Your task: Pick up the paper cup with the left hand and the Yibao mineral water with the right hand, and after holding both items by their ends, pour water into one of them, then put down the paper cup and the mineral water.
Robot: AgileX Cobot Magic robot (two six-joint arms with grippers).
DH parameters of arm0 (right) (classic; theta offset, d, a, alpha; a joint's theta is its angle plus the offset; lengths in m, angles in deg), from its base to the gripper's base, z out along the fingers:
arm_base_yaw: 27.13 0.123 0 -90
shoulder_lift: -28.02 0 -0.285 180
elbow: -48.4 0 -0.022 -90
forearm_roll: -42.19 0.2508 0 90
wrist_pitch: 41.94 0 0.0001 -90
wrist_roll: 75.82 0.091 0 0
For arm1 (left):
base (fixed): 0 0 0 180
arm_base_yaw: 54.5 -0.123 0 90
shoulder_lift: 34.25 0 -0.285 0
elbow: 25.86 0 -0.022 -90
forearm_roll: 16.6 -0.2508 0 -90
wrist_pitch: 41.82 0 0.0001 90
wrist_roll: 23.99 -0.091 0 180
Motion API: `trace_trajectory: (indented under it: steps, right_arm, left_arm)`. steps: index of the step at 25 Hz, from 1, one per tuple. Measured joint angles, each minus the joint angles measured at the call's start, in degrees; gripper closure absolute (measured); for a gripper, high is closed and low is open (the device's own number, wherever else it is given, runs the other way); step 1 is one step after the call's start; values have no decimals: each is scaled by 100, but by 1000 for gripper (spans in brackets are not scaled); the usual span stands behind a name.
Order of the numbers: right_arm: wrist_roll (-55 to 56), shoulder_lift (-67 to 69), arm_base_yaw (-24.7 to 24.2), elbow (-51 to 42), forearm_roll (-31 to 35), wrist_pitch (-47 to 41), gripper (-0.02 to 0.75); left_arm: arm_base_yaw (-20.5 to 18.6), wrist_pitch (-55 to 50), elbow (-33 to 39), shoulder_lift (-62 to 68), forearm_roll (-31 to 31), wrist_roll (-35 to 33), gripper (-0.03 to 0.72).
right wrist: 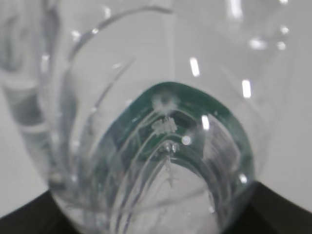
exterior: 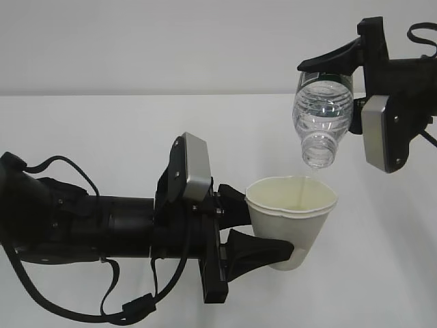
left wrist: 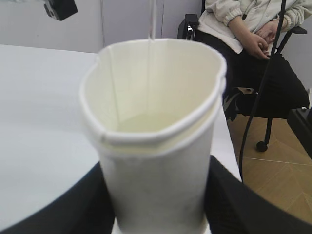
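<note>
My left gripper (exterior: 263,236) is shut on the lower part of the white paper cup (exterior: 292,215) and holds it upright above the table. In the left wrist view the cup (left wrist: 156,161) fills the middle, with black fingers (left wrist: 73,209) on both sides and some water in its bottom. My right gripper (exterior: 334,65) is shut on the base end of the Yibao mineral water bottle (exterior: 322,113), which hangs neck down over the cup. A thin stream of water (exterior: 301,188) falls from its neck into the cup. The bottle (right wrist: 156,161) fills the right wrist view.
The white table (exterior: 102,130) lies below both arms, with a white wall behind. In the left wrist view a seated person (left wrist: 253,44) on a chair is beyond the table's far edge, next to a brown floor.
</note>
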Motion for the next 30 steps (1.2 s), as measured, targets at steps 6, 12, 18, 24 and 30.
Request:
trace_trajectory:
  steps: [6, 12, 18, 24, 30]
  right_arm:
    - [0, 0, 0, 0, 0, 0, 249]
    - [-35, 0, 0, 0, 0, 0, 249]
    - [-59, 0, 0, 0, 0, 0, 249]
    - [-67, 0, 0, 0, 0, 0, 249]
    - [-71, 0, 0, 0, 0, 0, 249]
  left_arm:
    - [0, -4, 0, 0, 0, 0, 300]
    - [0, -13, 0, 0, 0, 0, 300]
    - [0, -13, 0, 0, 0, 0, 300]
    - [0, -13, 0, 0, 0, 0, 303]
    - [0, -13, 0, 0, 0, 0, 306]
